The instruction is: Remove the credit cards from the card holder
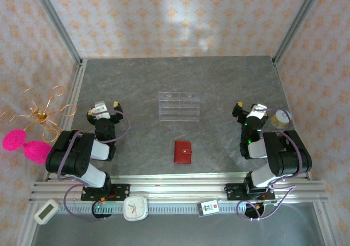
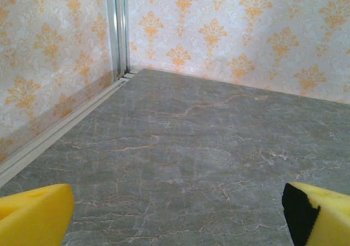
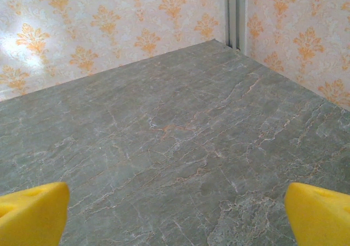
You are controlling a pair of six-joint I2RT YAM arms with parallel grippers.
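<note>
Left gripper (image 1: 104, 108): jaws wide, nothing held. Right gripper (image 1: 250, 108): same, wide and empty. Red card holder (image 1: 182, 152) lies closed on the table (image 1: 219, 82), between my two grippers, behind their fingertips, well apart from both.

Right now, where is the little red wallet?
In the top view, the red card holder lies shut on the table, near its front edge, midway between the left arm and the right arm, on the near side of the clear rack.
</note>
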